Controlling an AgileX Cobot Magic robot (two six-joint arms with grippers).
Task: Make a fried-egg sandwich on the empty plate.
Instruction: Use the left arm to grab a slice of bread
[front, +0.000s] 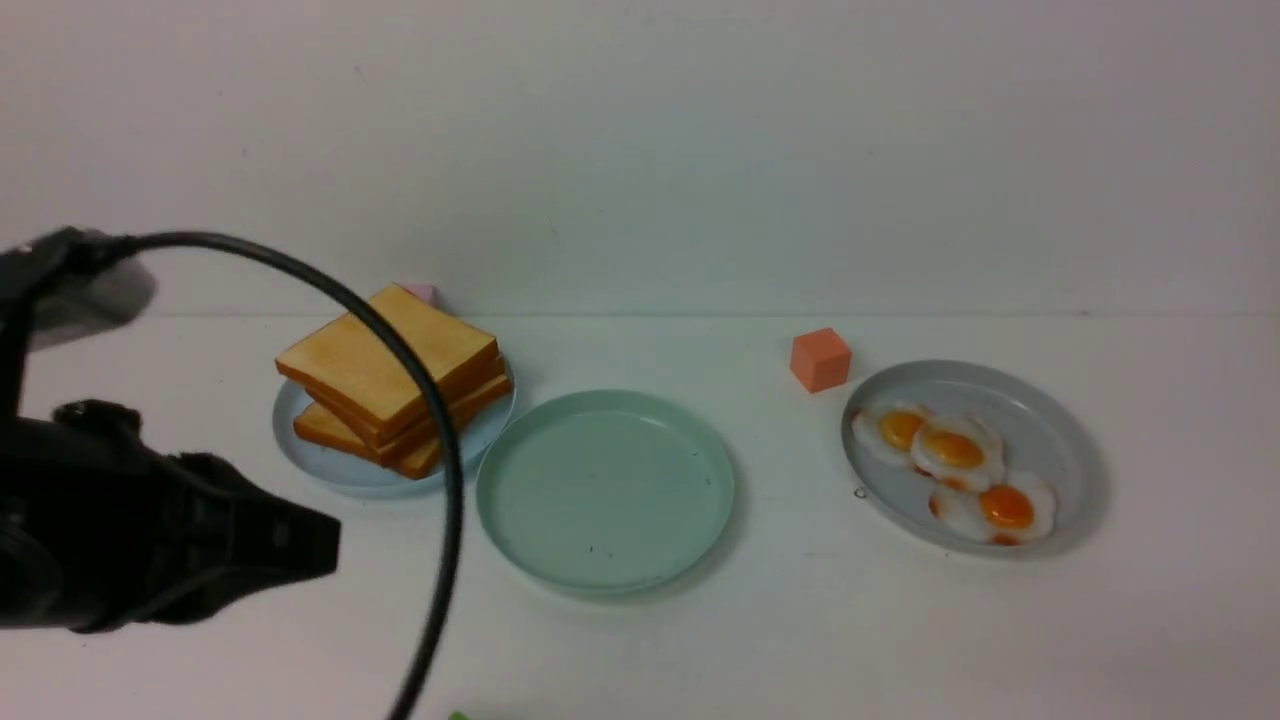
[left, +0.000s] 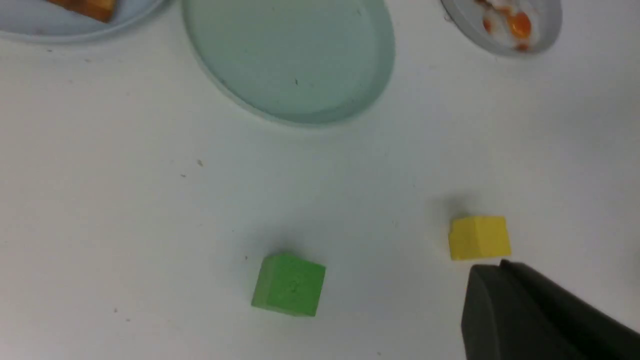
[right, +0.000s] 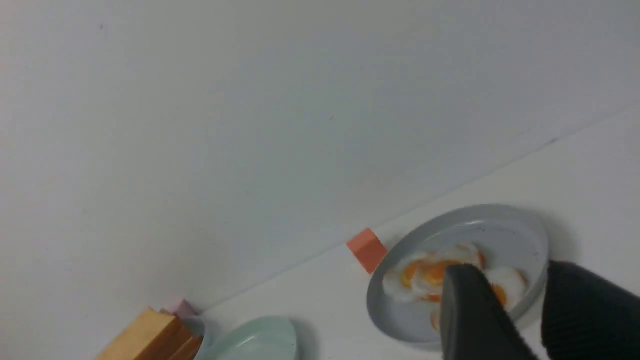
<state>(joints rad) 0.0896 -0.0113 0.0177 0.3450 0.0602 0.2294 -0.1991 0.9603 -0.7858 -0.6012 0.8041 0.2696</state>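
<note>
The empty plate, round and pale mint green, lies bare at the table's middle and also shows in the left wrist view. No fried-egg sandwich is in view. Left of the plate, toast slices are stacked on a light blue plate. Three fried eggs lie on a grey plate at the right. My left gripper hovers shut and holds nothing, high at the front left, short of the toast. My right gripper is open and empty, with the eggs beyond its fingers.
An orange cube stands behind the grey plate. A pink cube peeks out behind the toast. Near the table's front lie a green cube and a yellow cube, the yellow one well below the height of my left gripper. A black cable arcs across the toast.
</note>
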